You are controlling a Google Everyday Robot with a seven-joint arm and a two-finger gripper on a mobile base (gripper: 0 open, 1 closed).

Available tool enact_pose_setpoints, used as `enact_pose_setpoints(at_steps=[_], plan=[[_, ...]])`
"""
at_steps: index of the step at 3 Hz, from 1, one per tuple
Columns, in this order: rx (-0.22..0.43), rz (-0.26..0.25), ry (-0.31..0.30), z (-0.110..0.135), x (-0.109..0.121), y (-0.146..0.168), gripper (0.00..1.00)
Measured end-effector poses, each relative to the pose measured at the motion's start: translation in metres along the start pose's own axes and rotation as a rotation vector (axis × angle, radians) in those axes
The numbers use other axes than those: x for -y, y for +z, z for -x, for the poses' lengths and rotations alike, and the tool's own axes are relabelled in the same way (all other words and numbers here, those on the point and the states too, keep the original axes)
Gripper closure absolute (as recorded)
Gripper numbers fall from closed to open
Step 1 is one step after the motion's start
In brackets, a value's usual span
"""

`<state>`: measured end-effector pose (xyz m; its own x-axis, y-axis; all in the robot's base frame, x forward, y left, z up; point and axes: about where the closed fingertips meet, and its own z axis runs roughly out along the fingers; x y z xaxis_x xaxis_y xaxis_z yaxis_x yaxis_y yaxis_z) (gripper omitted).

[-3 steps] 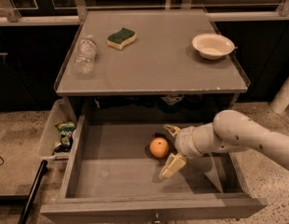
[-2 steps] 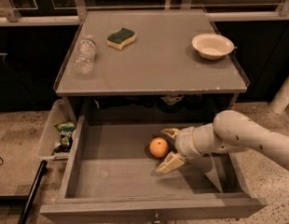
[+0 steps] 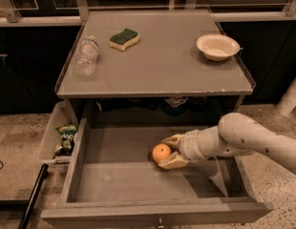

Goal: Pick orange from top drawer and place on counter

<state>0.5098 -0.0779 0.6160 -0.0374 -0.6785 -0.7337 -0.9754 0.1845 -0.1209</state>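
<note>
The orange (image 3: 160, 152) lies on the flat bottom of the pulled-out top drawer (image 3: 114, 178), right of its middle. My gripper (image 3: 165, 152) reaches in from the right on a white arm. One finger (image 3: 174, 139) stands just behind the orange and the other finger (image 3: 173, 163) just in front of it. The jaws straddle the orange's right side with little gap, and the orange rests on the drawer bottom. The grey counter (image 3: 162, 61) is the cabinet top above the drawer.
On the counter stand a clear plastic bottle (image 3: 86, 56) lying at the left, a green-and-yellow sponge (image 3: 124, 38) at the back, and a white bowl (image 3: 217, 46) at the right. A clear plastic bin (image 3: 59, 140) with a snack bag hangs left of the drawer.
The front finger has swung in toward the orange, narrowing the jaws around it. The orange and the arm have stayed in place.
</note>
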Motion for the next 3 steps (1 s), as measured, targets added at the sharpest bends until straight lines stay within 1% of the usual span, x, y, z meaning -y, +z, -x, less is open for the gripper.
enact_pose_setpoints(at_steps=[1,2,3], plan=[[0.0,0.0,0.0,0.0,0.0,0.0,0.89],[-0.024,0.022,0.023,0.001,-0.01,-0.001,1.0],[-0.028,0.036,0.023,0.022,-0.012,-0.022,1.0]])
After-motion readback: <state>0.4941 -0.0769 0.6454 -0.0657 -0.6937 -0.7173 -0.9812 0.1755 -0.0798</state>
